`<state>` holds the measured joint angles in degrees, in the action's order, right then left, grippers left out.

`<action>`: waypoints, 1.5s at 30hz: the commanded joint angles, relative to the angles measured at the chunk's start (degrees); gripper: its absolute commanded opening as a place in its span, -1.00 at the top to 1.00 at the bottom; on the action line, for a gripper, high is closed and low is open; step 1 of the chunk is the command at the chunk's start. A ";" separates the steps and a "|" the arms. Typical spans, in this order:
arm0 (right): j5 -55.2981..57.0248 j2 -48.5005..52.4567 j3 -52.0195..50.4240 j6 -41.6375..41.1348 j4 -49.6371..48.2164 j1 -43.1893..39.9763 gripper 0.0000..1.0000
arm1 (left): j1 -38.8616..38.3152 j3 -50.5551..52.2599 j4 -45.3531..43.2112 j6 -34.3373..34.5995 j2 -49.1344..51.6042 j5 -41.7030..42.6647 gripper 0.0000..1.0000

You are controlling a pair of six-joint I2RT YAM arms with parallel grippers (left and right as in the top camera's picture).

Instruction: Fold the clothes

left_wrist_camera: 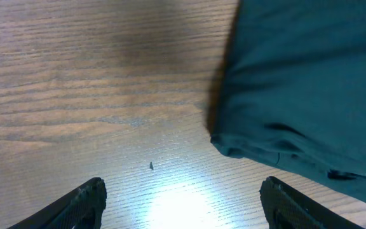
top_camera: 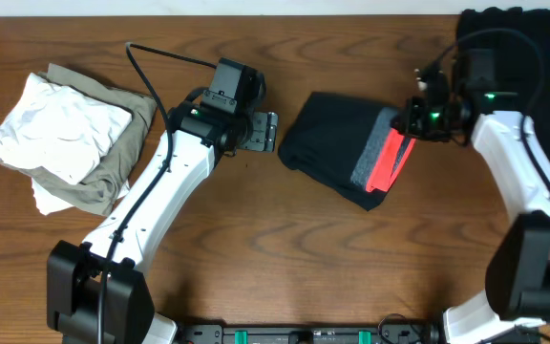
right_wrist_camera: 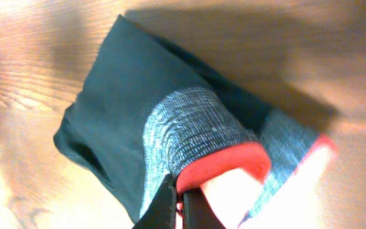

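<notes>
You're pinching only the waistband (right_wrist_camera: 224,162) lip of the leggings (top_camera: 332,143) in the right gripper (right_wrist_camera: 183,207), left gripper (left_wrist_camera: 183,197) gaping wide, so it's risking slipping free.

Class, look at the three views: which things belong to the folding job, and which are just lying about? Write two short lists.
Belongs to the job:
- leggings, pinched at the red waistband by the shut right gripper
- black clothes pile, far right
- left gripper, open beside the leggings

Lying about:
- white cloth on a khaki cloth, at the left of the table
</notes>
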<state>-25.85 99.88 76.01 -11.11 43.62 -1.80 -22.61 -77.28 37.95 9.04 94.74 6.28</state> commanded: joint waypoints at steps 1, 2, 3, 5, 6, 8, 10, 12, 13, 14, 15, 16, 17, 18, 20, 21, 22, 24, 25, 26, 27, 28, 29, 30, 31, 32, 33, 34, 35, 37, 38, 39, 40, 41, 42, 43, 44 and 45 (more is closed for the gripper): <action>5.14 1.09 -0.09 -1.77 3.93 -0.44 0.97 | 0.04 0.09 0.20 0.28 0.33 0.63 -0.60; 6.16 1.42 -0.11 -1.77 5.20 -0.37 0.98 | 0.04 0.09 0.13 0.28 0.33 0.63 -0.60; 6.71 1.73 -0.09 -1.75 6.01 -0.28 0.98 | 0.04 0.09 -0.02 0.26 0.33 0.63 -0.60; 8.09 2.36 -0.11 -1.77 7.43 -0.26 0.97 | 0.04 0.09 -0.66 0.26 0.33 0.63 -0.60; 8.41 2.58 -0.11 -1.79 7.91 -0.26 0.97 | 0.02 0.09 -1.20 0.28 0.33 0.68 -0.60; 9.33 3.02 -0.11 -1.75 8.81 -0.26 0.97 | -0.26 0.09 -2.78 0.26 0.33 1.16 -0.60; 10.62 3.45 -0.11 -1.79 9.62 -0.26 0.97 | -0.85 0.09 -5.07 0.26 0.33 2.36 -0.60; 11.76 4.00 -0.11 -1.86 10.93 -0.22 0.97 | -1.92 0.09 -7.63 -0.07 0.44 2.54 -0.60; 12.17 4.28 -0.11 -2.16 11.78 -0.22 0.98 | -2.56 0.09 -9.05 -0.48 0.66 2.51 -0.60; 12.39 4.50 -0.11 -2.14 12.55 -0.22 0.98 | -3.10 0.09 -10.36 -0.85 0.94 2.54 -0.60; 12.61 4.76 -0.11 -2.14 13.35 -0.22 0.98 | -3.72 0.09 -11.78 -0.85 1.51 2.51 -0.60; 12.59 4.94 -0.11 -2.14 14.05 -0.22 0.97 | -4.24 0.09 -12.87 -0.85 2.16 2.51 -0.60; 12.68 5.11 -0.11 -2.14 14.69 -0.22 0.97 | -4.76 0.09 -13.99 -0.85 3.08 2.51 -0.60; 13.05 5.16 -0.11 -2.16 15.34 -0.22 0.97 | -5.27 0.09 -14.95 -0.85 4.20 2.51 -0.60; 13.92 5.16 -0.11 -2.16 16.00 -0.22 0.97 | -6.14 0.09 -16.68 -0.81 6.49 2.56 -0.60; 14.03 5.16 -0.11 -2.16 16.11 -0.22 0.96 | -6.58 0.09 -17.62 -0.81 7.65 2.58 -0.60; 14.05 5.16 -0.11 -2.16 16.20 -0.22 0.95 | -7.10 0.09 -18.71 -0.83 8.81 2.78 -0.59; 14.05 5.16 -0.11 -2.14 16.26 -0.22 0.95 | -8.04 0.09 -21.18 -0.83 10.82 4.11 -0.59; 14.05 5.16 -0.11 -2.16 16.26 -0.22 0.95 | -8.50 0.09 -22.69 -0.83 11.72 5.14 -0.59; 14.05 5.16 -0.11 -2.16 16.24 -0.20 0.95 | -8.81 0.09 -23.78 -0.83 12.24 5.62 -0.59; 14.05 5.16 -0.11 -2.16 16.26 -0.15 0.95 | -9.27 0.09 -25.24 -0.83 12.83 6.19 -0.60; 14.05 5.18 -0.15 -2.16 16.26 -0.11 0.94 | -9.68 0.09 -26.69 -0.81 13.40 6.38 -0.60; 14.05 5.18 -0.17 -2.16 16.24 -0.04 0.93 | -10.03 0.09 -27.80 -0.81 13.68 6.38 -0.60; 14.05 5.18 -0.17 -2.16 16.22 0.00 0.93 | -10.40 0.09 -29.14 -0.83 14.12 6.38 -0.60; 14.03 5.18 -0.17 -2.16 16.22 0.00 0.93 | -10.64 0.09 -29.77 -0.83 14.34 6.38 -0.60; 14.03 5.18 -0.17 -2.16 16.22 0.00 0.93 | -10.93 0.09 -30.42 -0.81 14.69 6.38 -0.59; 14.05 5.18 -0.17 -2.16 16.22 0.00 0.93 | -11.17 0.09 -30.69 -0.83 15.04 6.38 -0.59; 14.05 5.18 -0.17 -2.16 16.20 0.00 0.93 | -11.50 0.09 -30.77 -0.81 15.50 6.40 -0.59; 14.05 5.18 -0.17 -2.16 16.20 0.00 0.94 | -11.82 0.09 -30.75 -0.83 16.15 6.40 -0.59; 14.05 5.18 -0.17 -2.16 16.17 0.00 0.93 | -12.33 0.09 -30.53 -0.81 17.53 6.64 -0.59; 14.05 5.18 -0.17 -2.14 16.15 0.00 0.92 | -12.61 0.09 -30.16 -0.81 18.14 6.86 -0.58; 14.08 5.18 -0.17 -2.14 16.13 0.00 0.93 | -12.85 0.09 -29.49 -0.81 18.82 7.04 -0.58; 14.10 5.18 -0.17 -2.14 16.00 0.00 0.92 | -13.05 0.09 -28.30 -0.81 19.56 7.26 -0.58; 14.38 5.18 -0.17 -2.16 15.98 -0.02 0.93 | -13.18 0.09 -26.99 -0.81 20.20 7.28 -0.58; 15.19 5.18 -0.17 -2.16 15.98 -0.02 0.92 | -13.27 0.09 -25.00 -0.81 20.87 7.26 -0.58; 16.28 5.18 -0.17 -2.16 15.96 -0.04 0.92 | -13.27 0.09 -23.08 -0.81 21.33 7.26 -0.58; 17.42 5.18 -0.17 -2.14 15.96 -0.04 0.88 | -13.27 0.09 -20.94 -0.81 21.94 7.23 -0.59; 18.27 5.20 -0.17 -2.12 16.00 -0.04 0.85 | -13.22 0.09 -18.86 -0.81 22.38 7.23 -0.59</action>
<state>-11.40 104.66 76.01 -12.86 59.51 -2.02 -35.81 -77.23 16.21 8.93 115.59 13.17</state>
